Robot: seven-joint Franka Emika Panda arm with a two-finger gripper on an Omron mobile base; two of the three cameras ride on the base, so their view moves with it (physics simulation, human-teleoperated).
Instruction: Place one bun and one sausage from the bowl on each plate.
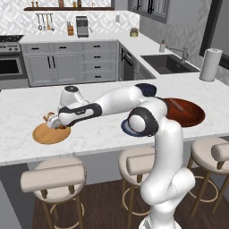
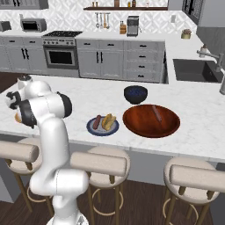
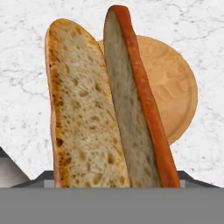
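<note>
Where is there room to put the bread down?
The wooden plate under the bun is bare. The blue plate is crowded with a bun and sausage. Bare counter lies behind the wooden plate.

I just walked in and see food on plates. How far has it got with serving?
Done: the blue plate has a bun and a sausage.

In hand: a second bun sits between the fingers, over the wooden plate.

Left: setting that bun down, then moving the last sausage from the brown bowl to the wooden plate.
</note>
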